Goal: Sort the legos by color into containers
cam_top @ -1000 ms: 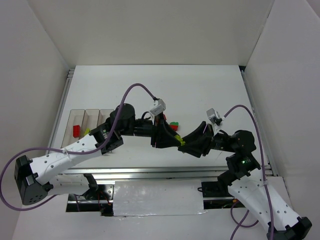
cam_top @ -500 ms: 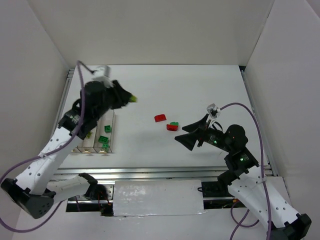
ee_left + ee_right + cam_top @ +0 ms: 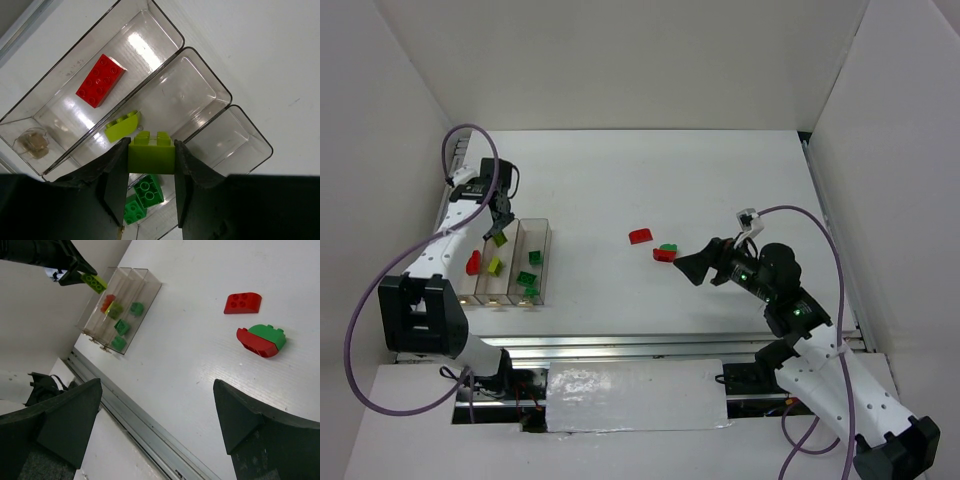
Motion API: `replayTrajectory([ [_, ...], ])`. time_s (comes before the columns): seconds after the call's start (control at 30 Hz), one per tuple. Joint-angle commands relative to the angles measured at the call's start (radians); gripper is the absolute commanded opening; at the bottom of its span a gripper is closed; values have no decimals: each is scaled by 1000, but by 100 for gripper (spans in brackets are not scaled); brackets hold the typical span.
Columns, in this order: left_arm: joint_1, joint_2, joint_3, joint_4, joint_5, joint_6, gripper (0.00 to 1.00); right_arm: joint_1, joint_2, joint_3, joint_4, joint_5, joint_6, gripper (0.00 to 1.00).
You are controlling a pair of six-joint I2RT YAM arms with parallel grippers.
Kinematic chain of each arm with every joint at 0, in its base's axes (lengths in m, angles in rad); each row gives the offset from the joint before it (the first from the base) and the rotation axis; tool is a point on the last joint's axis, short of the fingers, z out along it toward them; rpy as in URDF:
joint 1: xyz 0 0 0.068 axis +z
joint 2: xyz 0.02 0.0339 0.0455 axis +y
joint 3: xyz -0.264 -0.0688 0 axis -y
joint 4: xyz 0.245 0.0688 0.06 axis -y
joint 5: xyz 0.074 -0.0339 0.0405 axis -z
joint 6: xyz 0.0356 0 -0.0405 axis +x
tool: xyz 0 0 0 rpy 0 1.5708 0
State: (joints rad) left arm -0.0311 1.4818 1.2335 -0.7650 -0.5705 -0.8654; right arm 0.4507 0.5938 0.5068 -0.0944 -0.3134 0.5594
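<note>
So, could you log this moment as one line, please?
left gripper: shut on yellow-green brick, over trays | right gripper: open, empty | on table: red brick, red-green stack

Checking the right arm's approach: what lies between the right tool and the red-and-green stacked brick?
Nothing: only bare white table separates the open right tool from the red-and-green stacked brick, as the right wrist view shows.
</note>
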Motion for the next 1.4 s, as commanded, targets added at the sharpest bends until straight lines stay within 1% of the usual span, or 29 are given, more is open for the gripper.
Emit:
replayTrajectory([
  [0.0, 2, 29, 34, -23, -61, -55, 0, -3, 11, -11, 15, 2, -18, 100],
  [0.03, 2, 32, 24, -19, -62, -58, 4, -1, 12, -11, 13, 2, -19, 100],
  [0.1, 2, 46, 6, -7, -65, -64, 6, -3, 12, -13, 16, 0, -21, 100],
  [0.13, 2, 52, 4, -10, -69, -73, 11, -1, 14, -13, 18, 2, -19, 100],
  [0.2, 2, 73, 4, -16, -75, -83, 25, -1, 18, -13, 27, -3, -18, 100],
  [0.23, 2, 78, 7, -19, -77, -84, 35, -1, 23, -13, 27, -4, -16, 100],
  [0.27, 2, 84, 9, -19, -78, -86, 61, -3, 26, -10, 28, -6, -16, 100],
  [0.3, 2, 92, 12, -25, -77, -95, 73, -3, 35, -8, 27, -6, -16, 100],
  [0.33, 2, 95, 15, -31, -75, -98, 81, -1, 40, -5, 27, -7, -16, 100],
  [0.37, 2, 98, 18, -34, -72, -99, 99, -3, 44, -2, 24, -1, -15, 100],
  [0.47, 0, 68, 23, -43, -60, -96, 100, -3, 99, 13, -2, 98, 25, 100],
  [0.5, -3, 54, 24, -45, -58, -89, 100, -3, 124, 25, -39, 126, 34, 100],
  [0.57, -41, -4, 35, -54, -92, -72, 100, -3, 200, 84, -91, 203, 51, 100],
  [0.6, -70, -24, 55, -68, -120, -70, 99, -1, 289, 105, -138, 230, 51, 100],
  [0.63, -137, -43, 69, -82, -141, -57, 100, 6, 338, 151, -163, 261, 54, 100],
  [0.67, -174, -73, 81, -79, -167, -37, 100, 16, 424, 173, -178, 323, 51, 100],
  [0.7, -215, -87, 104, -83, -169, 7, 99, 26, 463, 193, -197, 371, 50, 100],
  [0.73, -284, -95, 115, -85, -163, 34, 99, 39, 506, 235, -205, 405, 47, 100],
  [0.77, -315, -110, 136, -101, -143, 69, 100, 58, 582, 261, -224, 449, 46, 100],
  [0.8, -367, -117, 144, -117, -138, 80, 99, 72, 616, 286, -234, 464, 45, 100],
  [0.9, -444, -159, 130, -134, -117, 133, 100, 124, 757, 392, -270, 525, 56, 100],
  [0.97, -463, -211, 95, -129, -83, 164, 99, 147, 854, 472, -287, 566, 76, 100],
  [1.07, -470, -291, 34, -91, 52, 248, 99, 171, 957, 561, -303, 597, 73, 100],
  [1.13, -475, -334, 3, -59, 151, 336, 100, 192, 1001, 623, -286, 585, 10, 100],
  [1.17, -477, -378, -27, -53, 173, 380, 100, 201, 1047, 650, -284, 583, -16, 100],
  [1.2, -481, -402, -44, -48, 188, 399, 100, 213, 1069, 673, -281, 576, -85, 100],
  [1.23, -481, -423, -63, -39, 195, 416, 100, 218, 1095, 723, -286, 571, -113, 100],
  [1.3, -481, -494, -140, 4, 172, 436, 99, 223, 1176, 781, -307, 574, -157, 100],
  [1.37, -480, -555, -222, 50, 130, 419, 100, 223, 1263, 869, -339, 547, -213, 100],
])
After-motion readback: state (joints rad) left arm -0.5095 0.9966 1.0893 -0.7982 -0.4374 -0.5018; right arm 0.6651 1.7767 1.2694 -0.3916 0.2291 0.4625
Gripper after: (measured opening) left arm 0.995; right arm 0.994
